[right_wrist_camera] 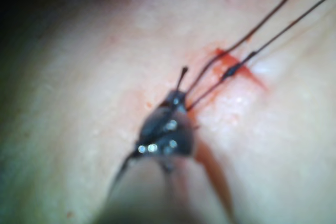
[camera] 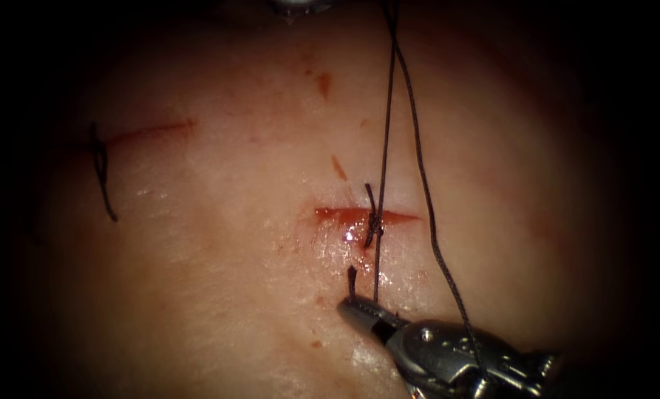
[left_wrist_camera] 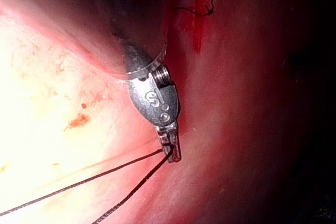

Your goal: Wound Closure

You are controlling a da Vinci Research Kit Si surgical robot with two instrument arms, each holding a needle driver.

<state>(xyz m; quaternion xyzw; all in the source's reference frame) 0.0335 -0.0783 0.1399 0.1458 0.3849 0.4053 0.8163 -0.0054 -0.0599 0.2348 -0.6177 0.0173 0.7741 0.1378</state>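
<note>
A: Item one, right end effector [camera: 353, 304]. Position?

B: Just below the cut [camera: 365, 216], tip on the tissue [camera: 219, 295]. Jaws closed on the thread [camera: 378, 266] near its short tail [camera: 352, 279], which stands up from the tip. The right wrist view confirms it: closed tip, tail upright, two strands running off toward the cut.

A: Item two, left end effector [left_wrist_camera: 174, 153].

B: Seen in the left wrist view, lifted off the tissue. Jaws closed on the thread, two strands leaving the tip. In the endoscope view its metal only edges in at the top, and two long strands climb toward it.

A: Why that arrangement?

B: My judgement: one tool anchors the short end low, the other holds the long end high, so the strands stay straight and apart over the cut. That suits work on a knot, though I can't say which step.

A: Item three, the knot [camera: 375, 222].

B: Dark small bunch on the cut, right of its middle, with a short stub pointing up.

A: Cut, condition?

B: Short, level, red fluid along it, wet shine beneath. Edges not fully shut left of the knot.

A: Needle?

B: Can't locate it. Neither tool holds one.

A: Other entries?

B: An older stitch [camera: 100, 166] on a second cut [camera: 152, 131], far left.
</note>
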